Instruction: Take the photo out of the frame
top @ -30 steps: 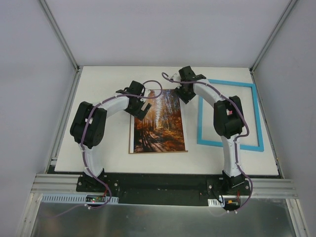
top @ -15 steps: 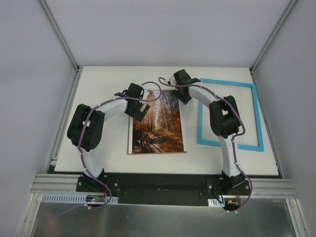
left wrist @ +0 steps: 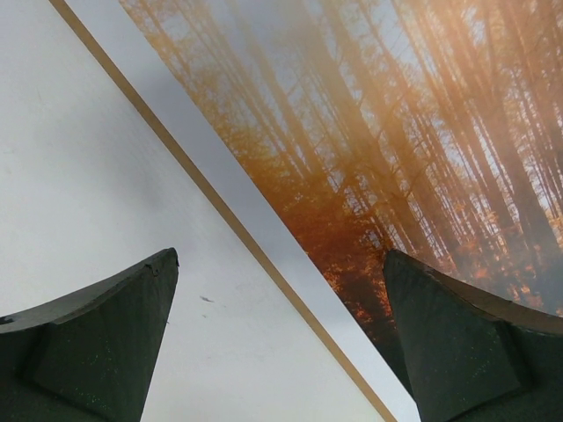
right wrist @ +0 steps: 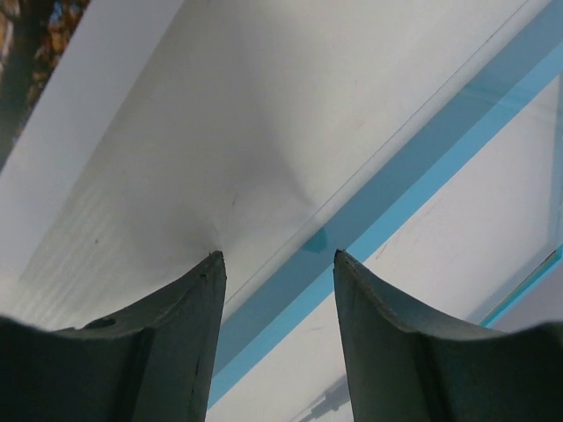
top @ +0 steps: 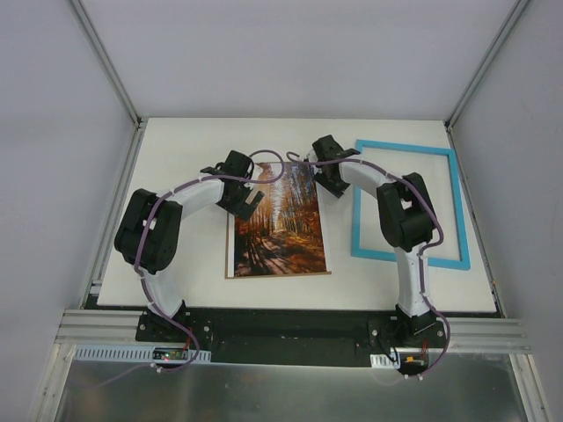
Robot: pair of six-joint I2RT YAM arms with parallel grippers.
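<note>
Left of frame (top: 406,200): photo (top: 280,221) flat; long axis near-far.

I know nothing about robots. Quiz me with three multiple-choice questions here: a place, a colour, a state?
1. Where is the frame relative to the photo? A around it; B to its right, apart; C on top of it.
2. What colour is the frame? A red; B black; C turquoise.
3. The left gripper is: A open; B shut on the photo; C shut on the frame.
1 B: bare table shows between them. 2 C: plain from above. 3 A: wide gap, nothing held.
</note>
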